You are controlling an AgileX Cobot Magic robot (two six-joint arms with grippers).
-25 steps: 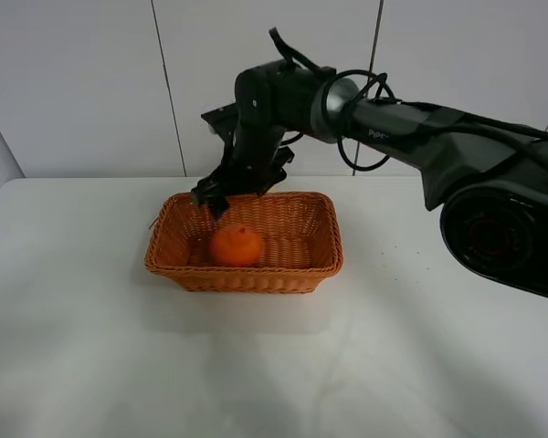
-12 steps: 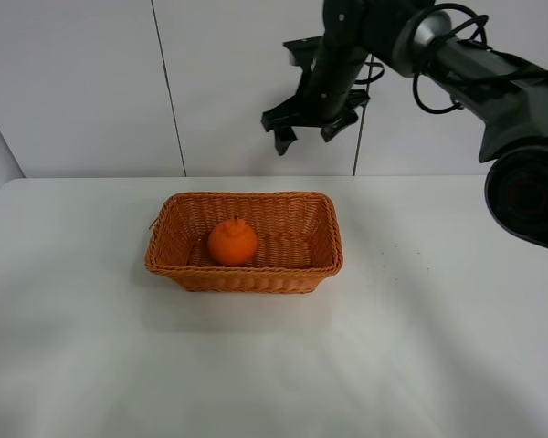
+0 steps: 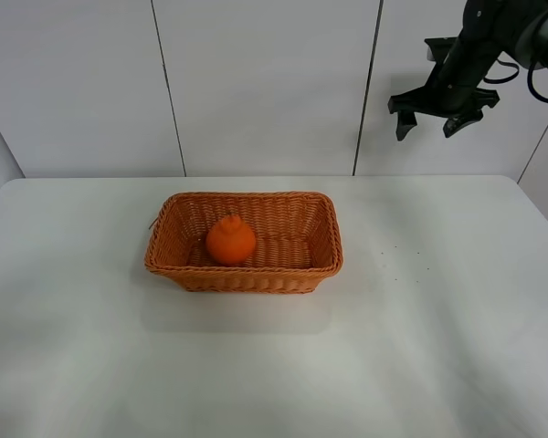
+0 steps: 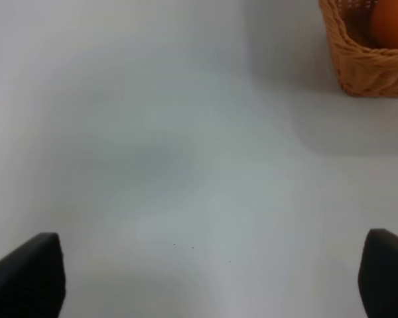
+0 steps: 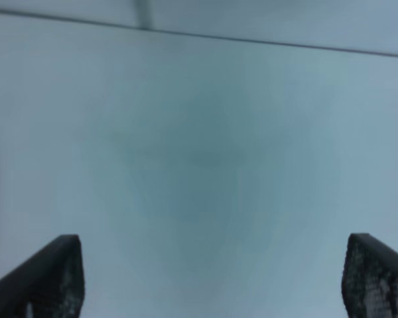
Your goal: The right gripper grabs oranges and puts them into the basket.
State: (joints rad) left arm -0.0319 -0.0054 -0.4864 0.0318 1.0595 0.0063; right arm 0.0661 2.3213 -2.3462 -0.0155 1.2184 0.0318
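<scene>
The white worktop (image 3: 274, 365) carries a few tiny dark specks (image 3: 397, 255) toward its right edge. The left gripper (image 4: 209, 281) shows only in its own wrist view. It looks down on bare worktop, its fingers (image 4: 26, 278) spread wide with nothing between them.

Halfway between the left and right edges, and closer to the far edge than the near one, sits the wicker basket (image 3: 247, 276). One orange (image 3: 231, 240) rests on its floor in the half toward the left edge, knob up, just beside the near wall.

Above the far right corner, before the panelled wall (image 3: 265, 82), hangs the right gripper (image 3: 426, 128). It is well apart from the basket, its fingers (image 5: 43, 278) wide apart and holding nothing.
</scene>
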